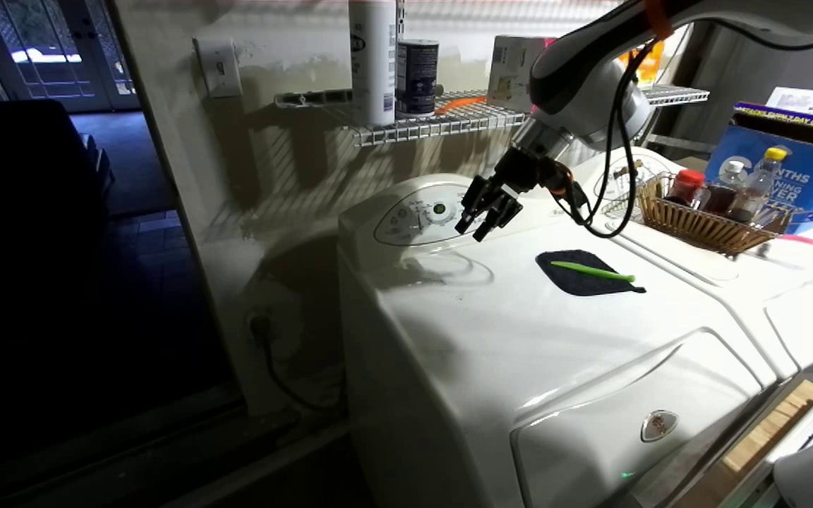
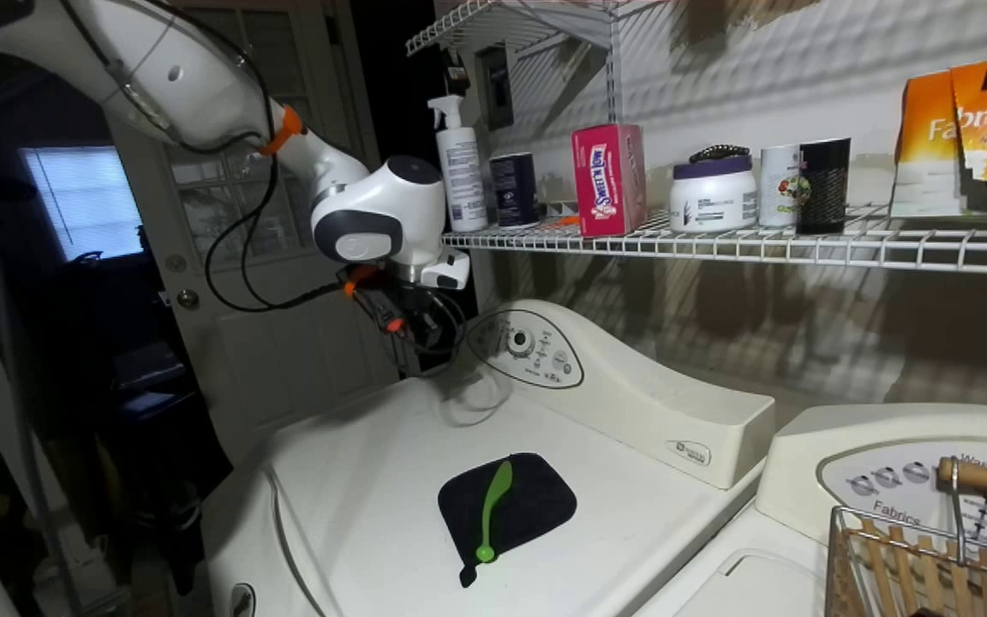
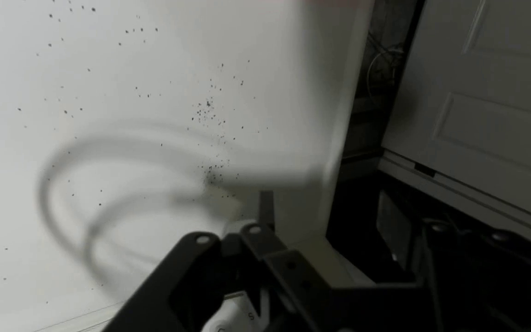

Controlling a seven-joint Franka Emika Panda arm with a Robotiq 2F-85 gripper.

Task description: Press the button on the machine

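Observation:
The machine is a large white boxy appliance (image 1: 463, 339) with a smooth top, also in an exterior view (image 2: 373, 463). Its raised control panel (image 1: 403, 220) carries a big round dial (image 1: 440, 209). The dial (image 2: 519, 341) and a small round button (image 2: 560, 358) show in an exterior view. My gripper (image 1: 471, 230) is above the top, in front of the panel, tilted down and hiding part of it. It also shows dark against the door (image 2: 418, 326). In the wrist view my gripper (image 3: 326, 214) is open with nothing between its fingers; a bit of lettered panel (image 3: 233, 316) shows behind it.
A dark pot holder (image 1: 576, 286) with a green utensil (image 1: 593, 271) lies on the machine's top. A wire shelf (image 1: 442, 127) with bottles and boxes is above the panel. A second white appliance with a basket (image 1: 713, 219) and a blue box (image 1: 766, 166) stands beside it.

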